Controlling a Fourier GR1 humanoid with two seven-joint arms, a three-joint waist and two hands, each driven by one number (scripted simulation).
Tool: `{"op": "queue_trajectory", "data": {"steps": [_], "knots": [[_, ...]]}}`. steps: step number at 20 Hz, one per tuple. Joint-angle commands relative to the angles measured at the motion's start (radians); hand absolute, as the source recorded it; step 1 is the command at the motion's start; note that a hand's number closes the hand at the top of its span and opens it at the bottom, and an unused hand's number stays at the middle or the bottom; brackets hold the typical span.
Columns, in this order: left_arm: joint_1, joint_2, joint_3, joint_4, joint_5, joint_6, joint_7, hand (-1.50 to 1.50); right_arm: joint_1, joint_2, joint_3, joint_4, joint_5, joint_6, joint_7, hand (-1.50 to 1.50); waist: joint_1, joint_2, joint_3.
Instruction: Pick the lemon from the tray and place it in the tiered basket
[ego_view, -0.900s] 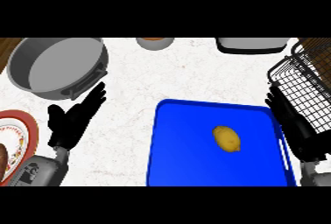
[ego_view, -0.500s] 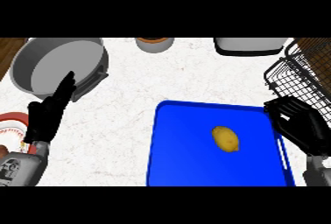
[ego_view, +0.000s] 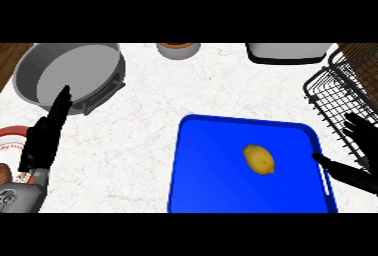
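Observation:
A yellow lemon (ego_view: 259, 159) lies on the blue tray (ego_view: 214, 175), right of the tray's middle. The black wire tiered basket (ego_view: 343, 97) stands at the right edge of the counter. My right hand (ego_view: 360, 150) is open at the tray's right rim, its thumb reaching over the rim and the fingers raised in front of the basket. It is a short way right of the lemon and does not touch it. My left hand (ego_view: 46, 136) is open at the far left, fingers straight and pointing up toward a grey pot.
A grey pot (ego_view: 70, 75) sits at the back left. A red-rimmed plate (ego_view: 10, 142) shows at the left edge. A small brown-topped cup (ego_view: 178, 49) and a grey container (ego_view: 288, 52) stand along the back.
The view has barely shifted. My right hand has spread and moved right, away from the lemon. My left hand has turned edge-on and narrowed. The lemon has not moved on the tray.

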Motion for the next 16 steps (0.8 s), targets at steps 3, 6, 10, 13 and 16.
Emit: {"op": "queue_trajectory", "data": {"steps": [3, 6, 10, 13, 16], "knots": [[-0.008, -0.019, -0.006, 0.011, -0.018, 0.006, -0.014, 0.00, -0.020, -0.265, 0.066, -0.151, 0.054, 0.194, 0.245, -1.50, 0.011, 0.004, -0.004], [-0.002, -0.017, -0.019, -0.018, -0.043, 0.021, 0.007, 0.00, -0.032, -0.370, 0.084, -0.218, 0.030, 0.313, 0.351, -1.50, 0.017, 0.001, -0.003], [-0.047, -0.030, -0.014, 0.000, -0.035, 0.000, 0.021, 0.00, -0.225, -0.404, 0.147, -0.234, 0.009, 0.381, 0.588, -1.50, 0.039, 0.009, -0.002], [-0.048, -0.074, -0.024, 0.039, -0.063, 0.016, -0.009, 0.00, -0.348, -0.349, 0.191, -0.246, 0.017, 0.379, 0.745, -1.50, 0.027, 0.007, -0.001], [-0.057, -0.038, 0.029, 0.012, -0.050, -0.027, 0.048, 0.00, -0.379, -0.266, 0.215, -0.171, 0.066, 0.400, 0.775, -1.50, 0.019, 0.005, 0.000]]}}
